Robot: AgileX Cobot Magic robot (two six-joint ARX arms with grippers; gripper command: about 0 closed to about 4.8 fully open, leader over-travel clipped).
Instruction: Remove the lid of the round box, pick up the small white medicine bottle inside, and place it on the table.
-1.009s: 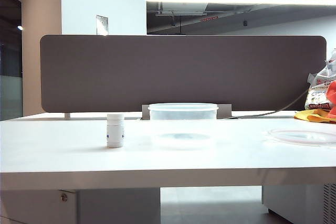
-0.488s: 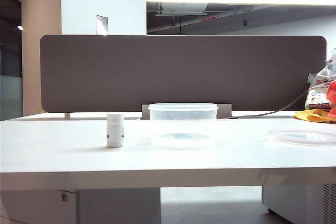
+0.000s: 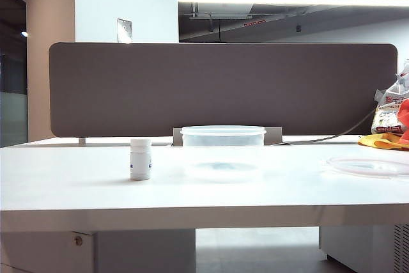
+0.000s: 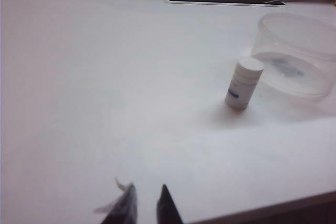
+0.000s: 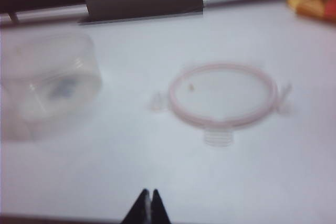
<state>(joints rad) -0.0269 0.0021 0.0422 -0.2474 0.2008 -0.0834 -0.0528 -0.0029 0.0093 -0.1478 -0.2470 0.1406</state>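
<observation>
Small white medicine bottle (image 3: 140, 158) exterior; left gripper (image 4: 146, 203), right gripper (image 5: 150, 198) wrist-only.

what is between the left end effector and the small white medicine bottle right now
Nothing visible. In the left wrist view only bare table lies between the left end effector and the small white medicine bottle, which stands upright beside the round box, already out of it.

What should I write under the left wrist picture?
Small white medicine bottle stands on the table beside the open round box; left gripper hovers empty nearby.
</observation>
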